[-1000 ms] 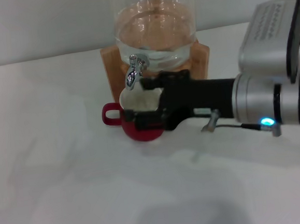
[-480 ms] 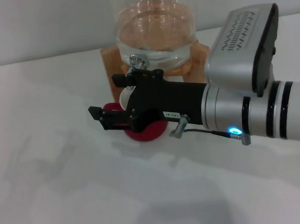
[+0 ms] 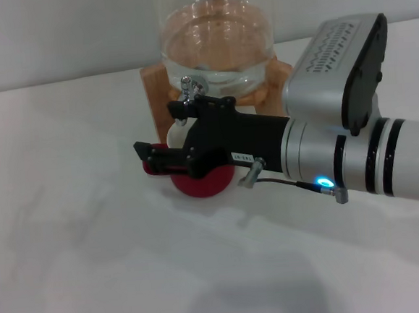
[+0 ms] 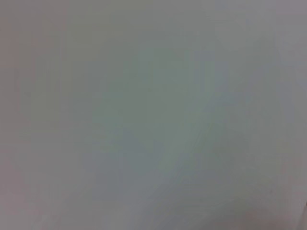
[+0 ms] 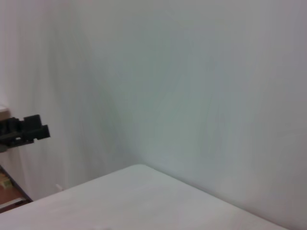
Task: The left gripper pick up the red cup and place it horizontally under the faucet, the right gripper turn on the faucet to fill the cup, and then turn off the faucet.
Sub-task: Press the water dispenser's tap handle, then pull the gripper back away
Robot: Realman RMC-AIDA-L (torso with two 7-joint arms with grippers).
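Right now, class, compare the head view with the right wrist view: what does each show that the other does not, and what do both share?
Only the head view shows the red cup standing under the faucet of the glass dispenser on its wooden stand, with the right gripper reaching across the cup beside the faucet. Only the right wrist view shows the black claw of the left gripper. Both share the white table and the bare wall behind it.
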